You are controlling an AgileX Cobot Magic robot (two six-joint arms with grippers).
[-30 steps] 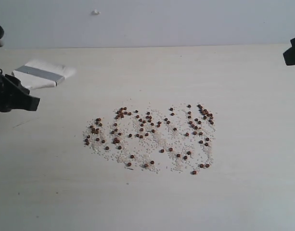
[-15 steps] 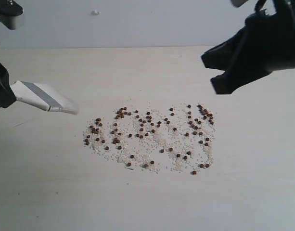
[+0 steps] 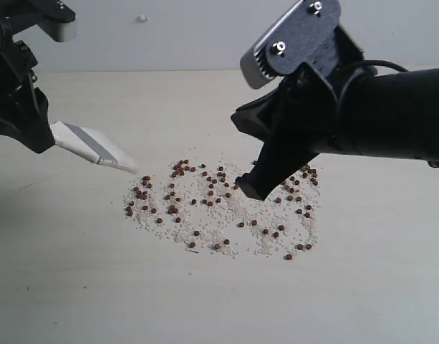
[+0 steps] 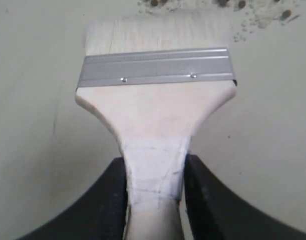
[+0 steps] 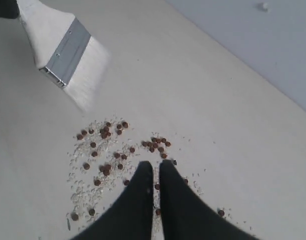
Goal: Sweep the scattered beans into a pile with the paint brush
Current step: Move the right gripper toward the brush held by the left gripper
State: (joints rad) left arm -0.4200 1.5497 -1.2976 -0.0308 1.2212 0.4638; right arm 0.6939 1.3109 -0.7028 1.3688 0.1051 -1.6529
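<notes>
1. Exterior view: the left gripper (image 3: 39,135) was clamped on the handle of the paint brush (image 3: 90,145), over the left part of the bench (image 3: 76,287).
   - The brush slanted down, its bristles (image 3: 126,164) low beside the left fringe of the beans (image 3: 219,204). I couldn't tell whether they touched the bench.
   - The beans lay scattered mid-bench in a wide band running left to right, mixed with whitish crumbs (image 3: 266,247). They were not heaped.
   - The right gripper (image 3: 251,188) hung high over the right-centre of the scatter. Its jaws weren't readable here.
2. Left wrist view: the left gripper (image 4: 155,200) had a finger on each side of the handle and gripped it firmly.
   - The paint brush (image 4: 153,105) showed its silver band (image 4: 155,67) and its broad face.
   - A few beans (image 4: 227,4) showed just past the bristle edge, so the scatter lay straight ahead of the brush. The rest was out of frame.
3. Right wrist view: the right gripper (image 5: 155,167) had its fingers together with a thin slit between them, holding nothing. Its tips sat right over the beans (image 5: 105,150).
   - This view also showed the narrow bare strip between the bristles (image 5: 88,80) and the nearest beans.
   - The left arm was likely the one to make the move, pushing along the band's long axis, with the right gripper possibly in its path.
</notes>
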